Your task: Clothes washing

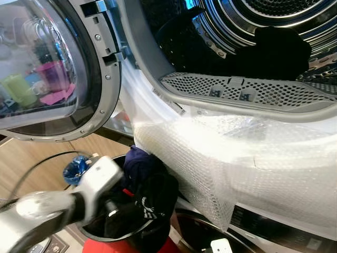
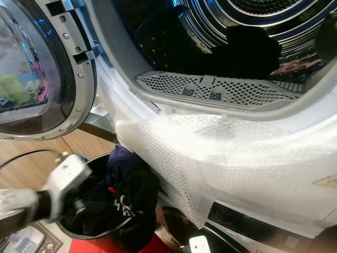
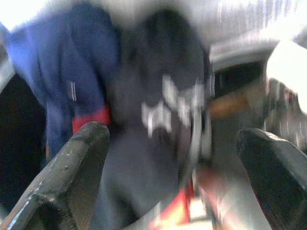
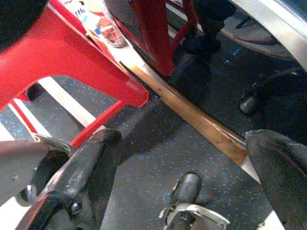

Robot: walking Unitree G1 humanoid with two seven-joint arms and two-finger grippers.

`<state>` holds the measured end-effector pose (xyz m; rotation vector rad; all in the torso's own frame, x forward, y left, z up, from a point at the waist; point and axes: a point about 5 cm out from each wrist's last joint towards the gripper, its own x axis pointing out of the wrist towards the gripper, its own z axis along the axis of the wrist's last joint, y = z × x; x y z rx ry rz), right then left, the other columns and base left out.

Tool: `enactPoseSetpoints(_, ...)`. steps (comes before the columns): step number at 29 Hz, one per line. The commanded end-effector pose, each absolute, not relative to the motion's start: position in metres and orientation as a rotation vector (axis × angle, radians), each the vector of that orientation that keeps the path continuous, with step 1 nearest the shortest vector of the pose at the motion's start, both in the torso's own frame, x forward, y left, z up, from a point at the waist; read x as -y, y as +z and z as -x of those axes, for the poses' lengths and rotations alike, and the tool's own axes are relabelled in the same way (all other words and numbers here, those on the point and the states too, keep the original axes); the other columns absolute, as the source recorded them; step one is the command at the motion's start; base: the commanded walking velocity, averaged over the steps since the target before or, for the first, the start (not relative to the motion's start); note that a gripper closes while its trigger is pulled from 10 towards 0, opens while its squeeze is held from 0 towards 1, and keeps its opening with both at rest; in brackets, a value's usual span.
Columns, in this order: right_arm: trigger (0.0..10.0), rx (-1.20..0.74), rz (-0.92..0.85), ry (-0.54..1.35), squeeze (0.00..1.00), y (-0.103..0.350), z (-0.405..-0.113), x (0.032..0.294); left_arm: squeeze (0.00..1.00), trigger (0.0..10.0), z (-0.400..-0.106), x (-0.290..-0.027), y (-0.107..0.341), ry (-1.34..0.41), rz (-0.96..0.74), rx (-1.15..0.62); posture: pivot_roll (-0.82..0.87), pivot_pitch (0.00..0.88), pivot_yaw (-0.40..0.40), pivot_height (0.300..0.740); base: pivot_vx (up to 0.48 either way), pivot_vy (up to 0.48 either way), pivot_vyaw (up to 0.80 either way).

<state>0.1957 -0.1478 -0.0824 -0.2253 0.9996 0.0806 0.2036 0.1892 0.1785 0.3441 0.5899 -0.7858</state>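
Note:
A black round basket at the lower left holds dark laundry: a black garment with white print draped over its rim and a navy-blue garment behind it. My silver left arm reaches down into the basket, and the left gripper is open, its fingers wide apart just in front of the black printed garment. The machine's drum stands open above, with a dark garment lying inside. My right gripper hangs open over the floor.
The round glass door is swung open to the left. Bubble wrap covers the machine's front below the grey perforated lip. A red stool stands on the dark speckled floor under the basket.

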Motion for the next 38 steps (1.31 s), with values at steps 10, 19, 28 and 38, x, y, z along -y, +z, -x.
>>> enactPoseSetpoints(10, 10.0, -1.012, 0.230, 0.116, 0.00, -0.085, -0.192, 0.138, 1.00, 10.0, -0.198, -0.215, 0.139, -0.756, -0.431, -0.651, 0.26, 0.000, 0.142, 0.740, 0.000, 0.000, 0.00)
enactPoseSetpoints(19, 10.0, -1.007, 0.228, 0.112, 0.00, -0.084, -0.193, 0.139, 1.00, 10.0, -0.222, -0.220, 0.125, -0.710, -0.335, -0.551, 0.24, 0.000, 0.127, 0.740, 0.000, 0.000, 0.00)
enactPoseSetpoints(28, 10.0, -1.005, 0.232, 0.104, 0.00, -0.084, -0.193, 0.144, 0.00, 10.0, -0.240, -0.216, 0.108, -0.741, -0.278, -0.538, 0.21, 0.000, 0.097, 0.740, 0.000, 0.000, 0.00)
enactPoseSetpoints(38, 10.0, -1.008, 0.239, 0.106, 0.00, -0.084, -0.193, 0.146, 0.00, 10.0, -0.240, -0.225, 0.100, -0.665, -0.321, -0.605, 0.21, 0.000, 0.089, 0.740, 0.000, 0.000, 0.00)
